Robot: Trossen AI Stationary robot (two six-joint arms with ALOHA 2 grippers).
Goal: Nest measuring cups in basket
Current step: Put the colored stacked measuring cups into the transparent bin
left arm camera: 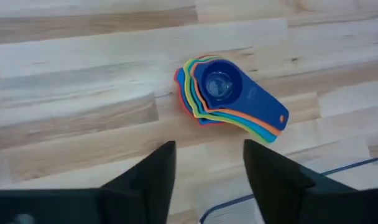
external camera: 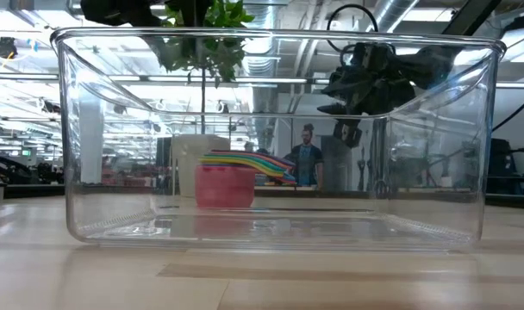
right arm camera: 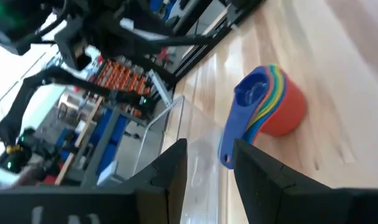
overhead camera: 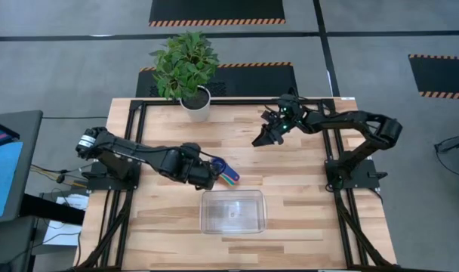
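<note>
Nested measuring cups [left arm camera: 223, 93] stand outside the basket [overhead camera: 233, 211].
Left gripper [left arm camera: 207, 165] released, holding nothing; right gripper [right arm camera: 209, 158] parted, empty; lower cups mostly hidden.

no readable text, labels or numbers

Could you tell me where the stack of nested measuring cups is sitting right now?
In the high view, the nested measuring cups sit on the wooden table, outside the clear basket beyond its back-left corner, beside the left gripper.
</note>
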